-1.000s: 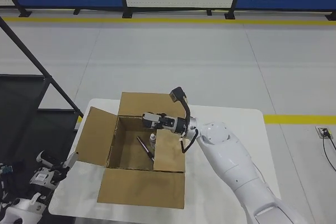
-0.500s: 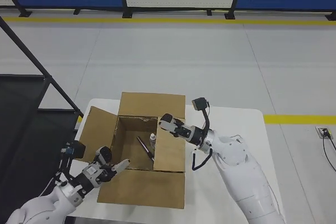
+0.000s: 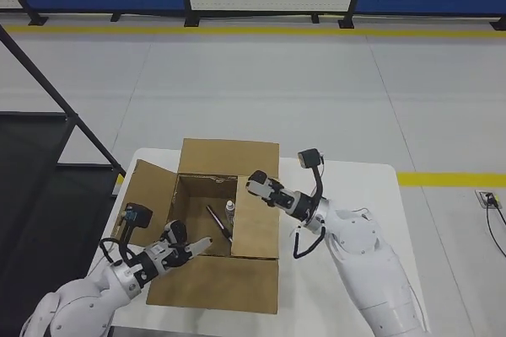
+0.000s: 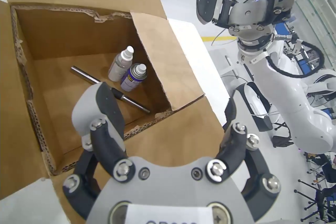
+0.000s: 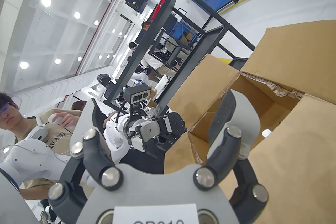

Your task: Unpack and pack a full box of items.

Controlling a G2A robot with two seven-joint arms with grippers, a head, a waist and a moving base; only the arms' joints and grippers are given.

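Cardboard box (image 3: 215,282) open on table (image 3: 363,194), stiff. Left gripper (image 4: 168,114) at near flap, jaws apart; right gripper (image 5: 162,114) over right flap, jaws apart. Inside: metal rod (image 4: 134,104), slick, probably heavy, grip mid-shaft; two bottles (image 4: 120,64), likely light, grip bodies.

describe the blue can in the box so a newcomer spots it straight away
In the open cardboard box on the white table, two white-capped cans stand side by side next to a metal rod lying flat. Take the can with the blue label; the silver can beside it is plain.
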